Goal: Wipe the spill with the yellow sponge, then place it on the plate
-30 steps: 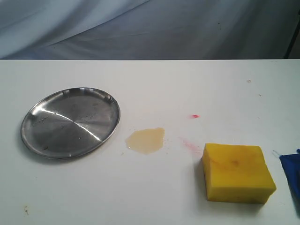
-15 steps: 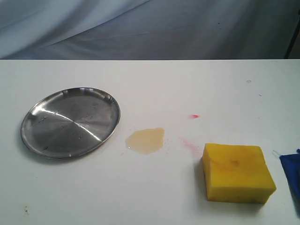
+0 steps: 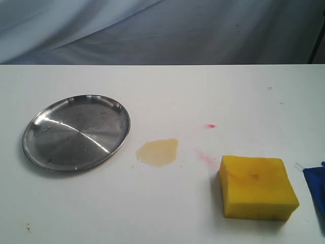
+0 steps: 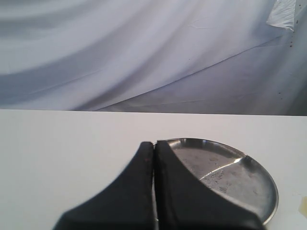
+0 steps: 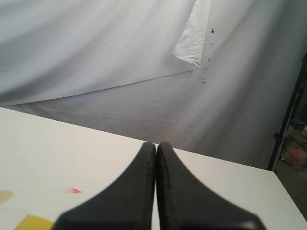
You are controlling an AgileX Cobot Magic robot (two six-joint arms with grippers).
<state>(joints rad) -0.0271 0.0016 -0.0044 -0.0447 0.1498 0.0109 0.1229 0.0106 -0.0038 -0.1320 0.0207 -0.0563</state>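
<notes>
The yellow sponge (image 3: 258, 187) lies flat on the white table at the front right; only its corner (image 5: 32, 223) shows in the right wrist view. The pale tan spill (image 3: 158, 151) sits mid-table, left of the sponge; slivers of it (image 5: 5, 196) (image 4: 303, 205) reach the wrist views' edges. The steel plate (image 3: 76, 132) rests at the left, empty, and it lies just beyond my left gripper (image 4: 154, 144), which is shut with nothing in it. My right gripper (image 5: 156, 144) is shut too, holding nothing. Neither gripper appears in the exterior view.
A blue cloth (image 3: 316, 183) pokes in at the right edge beside the sponge. Red smears (image 3: 205, 156) and a red speck (image 3: 211, 126) mark the table between spill and sponge. A grey backdrop (image 3: 162, 30) hangs behind the table's far edge.
</notes>
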